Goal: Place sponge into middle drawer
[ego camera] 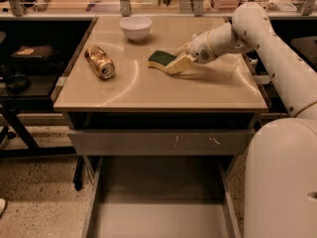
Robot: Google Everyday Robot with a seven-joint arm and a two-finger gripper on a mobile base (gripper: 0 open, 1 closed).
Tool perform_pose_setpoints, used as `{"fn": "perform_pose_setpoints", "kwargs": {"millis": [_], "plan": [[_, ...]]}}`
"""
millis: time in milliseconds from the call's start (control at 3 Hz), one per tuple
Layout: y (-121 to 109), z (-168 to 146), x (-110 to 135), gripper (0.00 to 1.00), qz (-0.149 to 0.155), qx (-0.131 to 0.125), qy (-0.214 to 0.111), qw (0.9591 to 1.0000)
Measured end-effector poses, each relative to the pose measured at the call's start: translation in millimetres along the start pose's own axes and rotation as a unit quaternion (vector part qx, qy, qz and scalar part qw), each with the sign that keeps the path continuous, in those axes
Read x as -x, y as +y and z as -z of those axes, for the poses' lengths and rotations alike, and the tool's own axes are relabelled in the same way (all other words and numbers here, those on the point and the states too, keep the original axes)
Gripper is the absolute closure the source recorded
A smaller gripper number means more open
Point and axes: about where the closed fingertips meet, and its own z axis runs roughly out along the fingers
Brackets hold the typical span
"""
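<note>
The sponge, yellow foam with a dark green top, lies flat on the tan tabletop right of centre. My gripper reaches in from the right at table height. Its fingers stand apart around the sponge's right end, one pale finger on the near side and touching the foam, the other behind it. The sponge still rests on the table. The middle drawer is pulled out below the table's front, a wide grey tray with nothing in it.
A gold can lies on its side at the table's left. A white bowl stands at the back centre. A grey front panel with white scuffs sits under the tabletop. My white arm fills the right side.
</note>
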Motion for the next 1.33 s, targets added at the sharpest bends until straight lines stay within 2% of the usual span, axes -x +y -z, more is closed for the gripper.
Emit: {"fn": "perform_pose_setpoints", "kwargs": {"millis": [333,667,1000,1333], "plan": [[0,0,0,1.0,0.0,0.0,0.0,1.0],[18,10,3,1.0,0.014,0.003,-0.011,0.9998],[54,46,11,1.0,0.044,-0.01,-0.042,0.9981],[100,88,1,1.0,0.068,-0.032,-0.063,0.9952]]}}
